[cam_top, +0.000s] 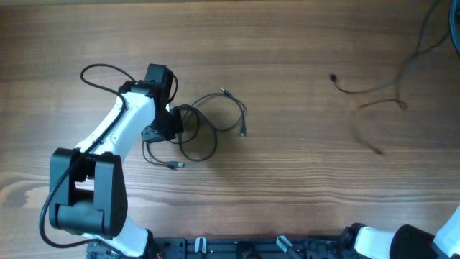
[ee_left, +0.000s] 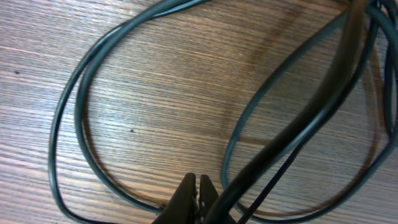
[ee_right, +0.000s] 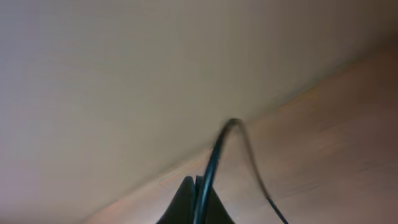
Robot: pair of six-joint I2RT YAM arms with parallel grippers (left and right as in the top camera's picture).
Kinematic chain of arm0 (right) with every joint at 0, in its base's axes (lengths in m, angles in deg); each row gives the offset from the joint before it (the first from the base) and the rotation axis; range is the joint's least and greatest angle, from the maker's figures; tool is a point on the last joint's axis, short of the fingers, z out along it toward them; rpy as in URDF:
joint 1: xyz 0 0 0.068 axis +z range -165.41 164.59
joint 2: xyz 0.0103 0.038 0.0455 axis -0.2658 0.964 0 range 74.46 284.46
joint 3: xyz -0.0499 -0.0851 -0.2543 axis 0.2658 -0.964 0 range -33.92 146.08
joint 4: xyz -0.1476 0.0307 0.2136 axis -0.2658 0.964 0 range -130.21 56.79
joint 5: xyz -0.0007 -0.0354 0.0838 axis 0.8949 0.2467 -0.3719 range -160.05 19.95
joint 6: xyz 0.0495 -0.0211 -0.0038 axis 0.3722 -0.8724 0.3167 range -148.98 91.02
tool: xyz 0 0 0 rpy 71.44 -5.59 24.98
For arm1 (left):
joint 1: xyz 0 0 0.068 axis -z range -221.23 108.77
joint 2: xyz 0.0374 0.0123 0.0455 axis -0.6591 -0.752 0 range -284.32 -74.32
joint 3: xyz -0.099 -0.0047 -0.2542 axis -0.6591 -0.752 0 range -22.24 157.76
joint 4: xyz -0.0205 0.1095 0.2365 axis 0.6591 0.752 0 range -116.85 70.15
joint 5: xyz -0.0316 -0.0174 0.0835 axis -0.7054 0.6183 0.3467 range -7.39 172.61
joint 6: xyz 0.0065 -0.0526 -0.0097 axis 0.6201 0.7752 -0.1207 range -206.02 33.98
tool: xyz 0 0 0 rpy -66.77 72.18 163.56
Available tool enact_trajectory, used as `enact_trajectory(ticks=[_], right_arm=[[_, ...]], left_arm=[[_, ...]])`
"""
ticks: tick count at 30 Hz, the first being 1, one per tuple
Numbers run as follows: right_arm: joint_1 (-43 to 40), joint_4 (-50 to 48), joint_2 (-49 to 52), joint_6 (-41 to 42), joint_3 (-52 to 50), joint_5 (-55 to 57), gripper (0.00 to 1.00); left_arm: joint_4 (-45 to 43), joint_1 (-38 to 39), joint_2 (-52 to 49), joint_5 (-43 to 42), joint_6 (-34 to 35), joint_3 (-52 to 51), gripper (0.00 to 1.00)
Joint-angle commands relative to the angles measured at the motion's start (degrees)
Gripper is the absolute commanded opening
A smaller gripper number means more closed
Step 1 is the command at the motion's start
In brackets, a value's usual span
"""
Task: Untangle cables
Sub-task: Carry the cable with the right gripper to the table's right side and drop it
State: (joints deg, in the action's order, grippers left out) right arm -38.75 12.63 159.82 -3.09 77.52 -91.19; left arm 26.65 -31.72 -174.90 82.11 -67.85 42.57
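The cables [cam_top: 187,114] lay in loose loops on the left half of the wooden table [cam_top: 287,180]. They spread from the tangle toward the table's middle, with plug ends trailing off both sides. My left gripper [cam_top: 172,124] sat at the near-left edge of that bunch, so the loops ran away from my jaws to my right. In the left wrist view those jaws were closed, and one blurred strand rose from right beside the tips, pinched there as far as I could judge. A separate far cable [cam_top: 359,91] stretched well apart on the right side. My right gripper [ee_right: 196,186] was closed on it, off toward the far right corner. For the bunch itself, my left arm was by far the nearer.
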Motion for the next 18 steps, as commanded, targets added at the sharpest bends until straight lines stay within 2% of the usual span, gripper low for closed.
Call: enact_trajectory(ticks=[1,6,12,18], right_arm=[[-0.3,7.1,5.1,-6.3,0.3,21.3,0.04],[-4.0,9.3,8.8,-5.9,0.3,21.4,0.04],[-12.4,2.5,8.6,-0.2,3.5,15.7,0.04],[-13.1,-1.9,8.6,-2.0,5.9,11.8,0.04]], left_arm=[[0.0,0.0,-0.5,-1.6,0.7,-0.1,0.04],[0.0,0.0,-0.5,-1.6,0.7,-0.1,0.04],[0.0,0.0,-0.5,-1.6,0.7,-0.1,0.04],[0.0,0.0,-0.5,-1.6,0.7,-0.1,0.04]])
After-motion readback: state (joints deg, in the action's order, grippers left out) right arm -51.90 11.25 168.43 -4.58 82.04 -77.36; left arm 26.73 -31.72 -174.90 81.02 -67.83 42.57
